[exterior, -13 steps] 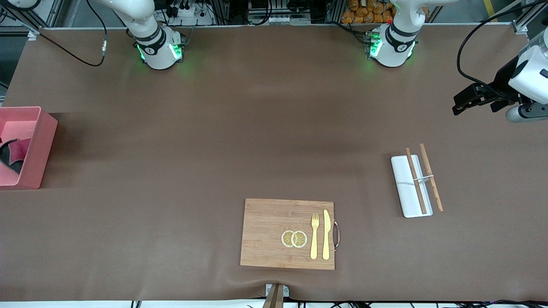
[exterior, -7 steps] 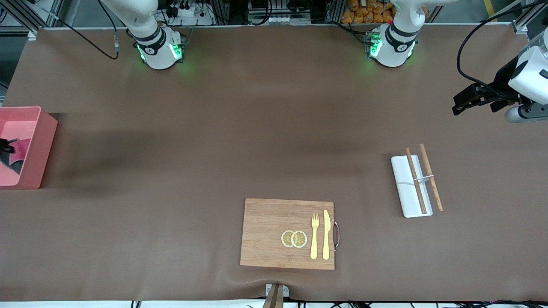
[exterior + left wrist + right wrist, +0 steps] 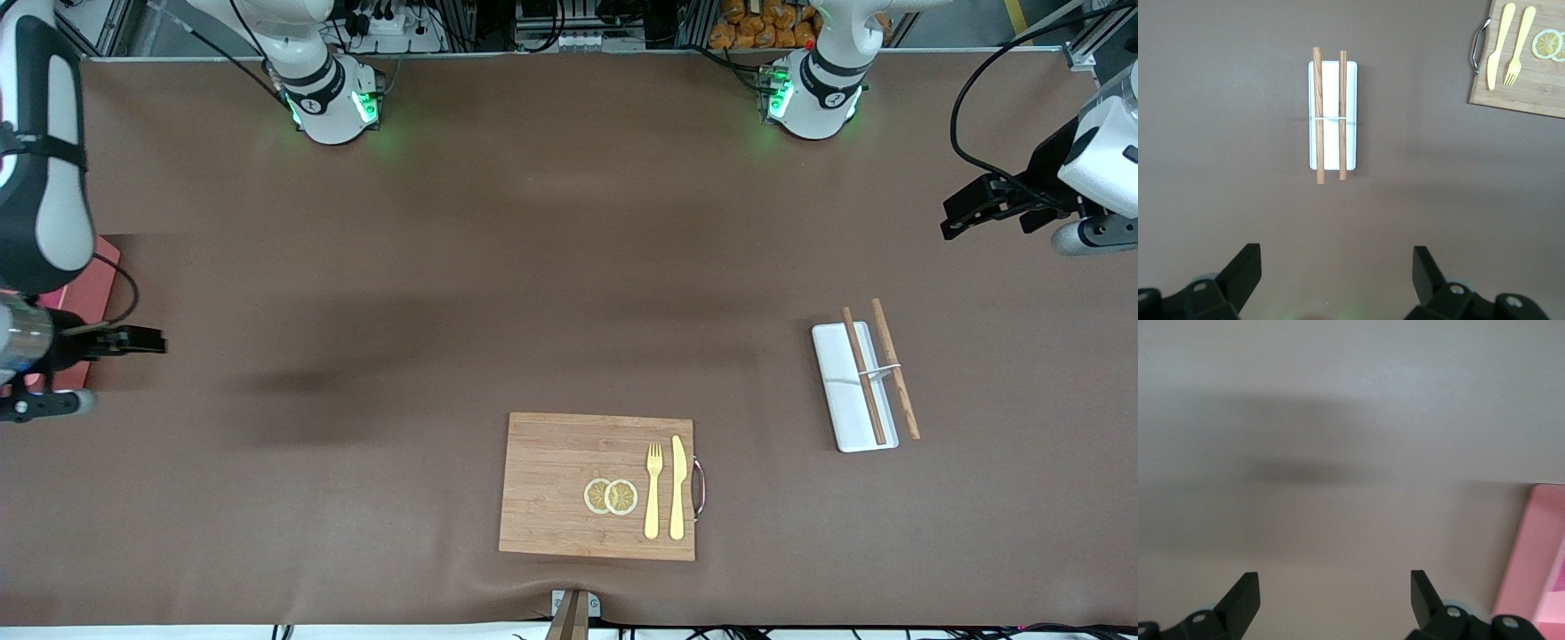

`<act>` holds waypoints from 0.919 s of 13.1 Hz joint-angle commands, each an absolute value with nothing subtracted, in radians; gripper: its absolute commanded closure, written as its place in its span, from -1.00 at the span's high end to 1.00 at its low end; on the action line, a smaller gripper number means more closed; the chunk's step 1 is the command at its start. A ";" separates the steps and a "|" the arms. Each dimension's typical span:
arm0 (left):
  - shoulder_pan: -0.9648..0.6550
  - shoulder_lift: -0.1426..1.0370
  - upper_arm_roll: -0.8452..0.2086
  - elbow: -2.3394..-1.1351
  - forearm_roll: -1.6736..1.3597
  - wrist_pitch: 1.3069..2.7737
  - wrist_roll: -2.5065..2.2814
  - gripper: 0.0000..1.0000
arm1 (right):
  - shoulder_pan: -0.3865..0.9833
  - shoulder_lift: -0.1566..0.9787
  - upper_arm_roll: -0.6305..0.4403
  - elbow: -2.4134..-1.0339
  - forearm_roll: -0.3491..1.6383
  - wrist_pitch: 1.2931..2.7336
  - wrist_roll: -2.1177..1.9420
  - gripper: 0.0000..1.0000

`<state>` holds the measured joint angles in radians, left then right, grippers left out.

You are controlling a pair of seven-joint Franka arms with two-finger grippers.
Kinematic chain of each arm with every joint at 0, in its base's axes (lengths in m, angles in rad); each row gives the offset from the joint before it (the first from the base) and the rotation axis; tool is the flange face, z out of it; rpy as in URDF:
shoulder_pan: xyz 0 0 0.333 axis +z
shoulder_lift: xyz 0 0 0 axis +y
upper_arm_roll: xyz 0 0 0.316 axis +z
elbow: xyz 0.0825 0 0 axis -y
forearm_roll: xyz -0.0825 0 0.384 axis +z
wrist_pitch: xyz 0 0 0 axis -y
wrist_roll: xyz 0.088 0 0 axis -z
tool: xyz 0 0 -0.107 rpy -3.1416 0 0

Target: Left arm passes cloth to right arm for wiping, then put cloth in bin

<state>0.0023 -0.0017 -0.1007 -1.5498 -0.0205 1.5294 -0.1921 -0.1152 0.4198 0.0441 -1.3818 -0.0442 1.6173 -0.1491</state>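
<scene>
Bin (image 3: 84,302) at right arm's end; tray (image 3: 845,382) toward left arm's end.

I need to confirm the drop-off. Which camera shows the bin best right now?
None shows it well. The right wrist view is clearest: the bin's pink outer wall, unobstructed. In the front view the right arm covers most of the bin. The left wrist view does not show it.

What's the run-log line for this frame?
right gripper: open, empty, over table beside bin | left gripper: open, waiting | cloth: hidden
</scene>
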 commanded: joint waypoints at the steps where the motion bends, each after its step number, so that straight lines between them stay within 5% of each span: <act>1: 0.009 -0.025 -0.103 -1.568 -0.028 1.525 -0.201 1.00 | -0.107 0.364 0.031 -1.408 0.014 1.597 -0.106 1.00; 9: 0.011 -0.028 -0.103 -1.569 -0.028 1.523 -0.198 1.00 | -0.098 0.071 -0.015 -1.606 0.021 1.577 -0.072 1.00; 12: 0.011 -0.032 -0.104 -1.569 -0.026 1.537 -0.193 1.00 | 0.020 0.031 -0.141 -1.641 0.021 1.597 -0.040 1.00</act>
